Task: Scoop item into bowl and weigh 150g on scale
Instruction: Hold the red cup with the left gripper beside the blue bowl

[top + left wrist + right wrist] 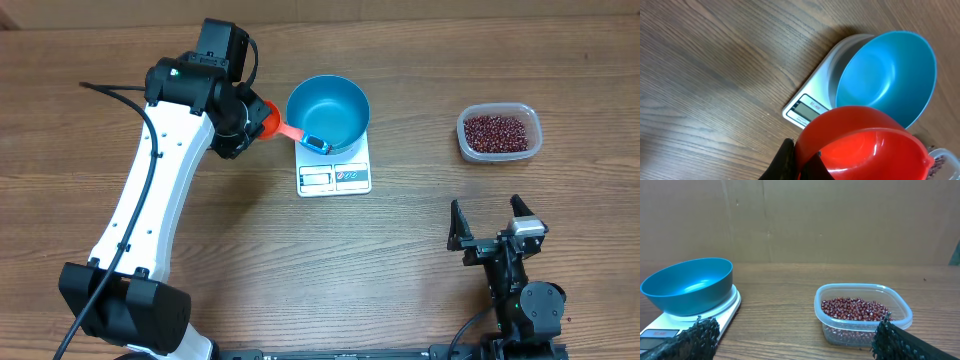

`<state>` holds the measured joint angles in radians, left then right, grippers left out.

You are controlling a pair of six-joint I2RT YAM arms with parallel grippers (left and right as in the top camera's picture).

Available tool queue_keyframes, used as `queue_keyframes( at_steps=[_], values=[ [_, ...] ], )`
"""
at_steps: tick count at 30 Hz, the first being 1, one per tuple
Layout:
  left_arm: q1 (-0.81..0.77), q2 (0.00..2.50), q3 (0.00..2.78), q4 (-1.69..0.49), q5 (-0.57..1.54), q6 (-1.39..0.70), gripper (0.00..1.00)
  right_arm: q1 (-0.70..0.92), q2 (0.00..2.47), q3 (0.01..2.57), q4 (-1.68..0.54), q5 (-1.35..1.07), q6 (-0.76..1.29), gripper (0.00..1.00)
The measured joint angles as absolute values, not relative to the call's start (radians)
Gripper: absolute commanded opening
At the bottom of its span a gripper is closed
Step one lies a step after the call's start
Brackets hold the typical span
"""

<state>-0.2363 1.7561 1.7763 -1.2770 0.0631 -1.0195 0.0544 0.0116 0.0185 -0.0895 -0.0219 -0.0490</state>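
The left end effector (248, 124) is clenched on a red scoop (267, 118) just left of the blue bowl (328, 108), which sits on the scale (334, 177). The beans (497, 128) lie in a clear tub (463, 140) well to the right, straight ahead of the released, empty right end effector (490, 224) low over the bench (400, 250).

Left arm (150, 190) extended, left fingers (784, 161) clamped on scoop (865, 150), right arm (525, 300) low, right fingers (457, 226) wide apart

Blue bowl (328, 108) stands upright on the white scale (334, 177); red-brown beans (497, 130) lie piled well apart.
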Motion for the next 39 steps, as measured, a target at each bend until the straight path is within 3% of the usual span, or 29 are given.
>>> queue_keyframes(
  at_steps=[13, 39],
  values=[
    [-0.279, 1.756, 1.776, -1.275, 0.068, -1.124, 0.04, 0.054, 0.012, 0.019, -0.090, -0.022, -0.049, 1.00],
    [-0.307, 1.756, 1.776, -1.271, 0.065, -1.144, 0.04, 0.054, 0.012, 0.019, -0.090, -0.022, -0.049, 1.00]
  ],
)
